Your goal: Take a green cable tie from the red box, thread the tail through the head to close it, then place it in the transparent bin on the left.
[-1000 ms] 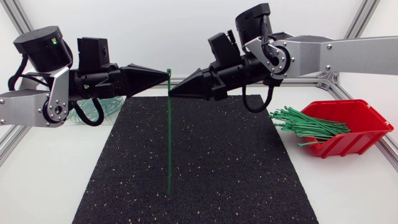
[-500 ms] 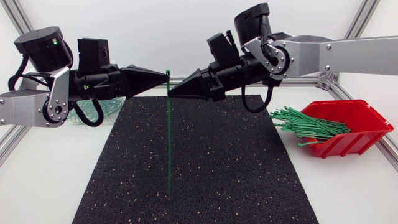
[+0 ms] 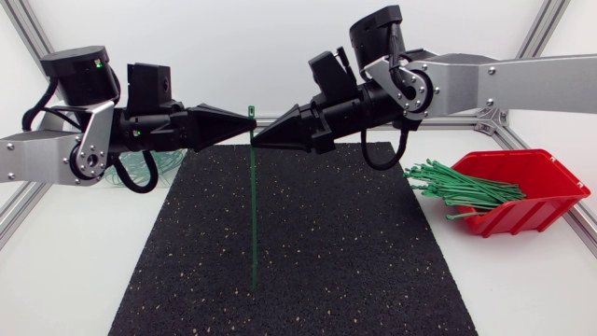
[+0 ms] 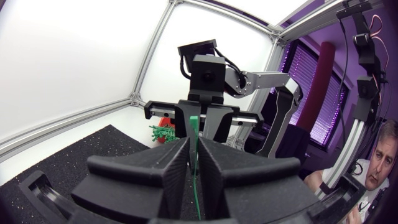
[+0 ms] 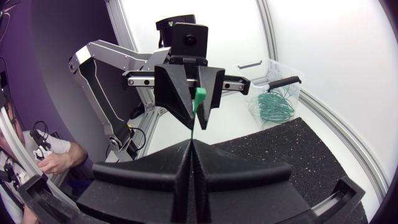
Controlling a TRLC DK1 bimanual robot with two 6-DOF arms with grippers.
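— What carries it all?
— A white table (image 3: 522, 289), with a black speckled mat (image 3: 354, 261) laid over its middle.

— And the arms?
— The left arm (image 3: 37, 163) comes in from the table's left edge and the right arm (image 3: 522, 84) from its right edge. They meet tip to tip above the far end of the mat.

— Where is the red box?
— The red box (image 3: 527, 215) sits by the right edge, just off the mat. A bundle of green ties (image 3: 462, 187) spills over its rim toward the mat.

— The bin?
— The transparent bin (image 5: 264, 64) stands at the far left corner, behind the left arm, with coiled green ties (image 5: 270, 106) inside it.

— The grippers?
— The left gripper (image 3: 248, 130) is clenched on one cable tie (image 3: 253, 215). The right gripper (image 3: 258, 139) pinches the same strap from the opposite side, its fingers pressed together on it.

— How does that tie hang?
— Upright and straight, with its tail hanging over the mat. I cannot tell whether the tip touches the mat. The tie's head (image 4: 194, 121) pokes up just above the fingertips.
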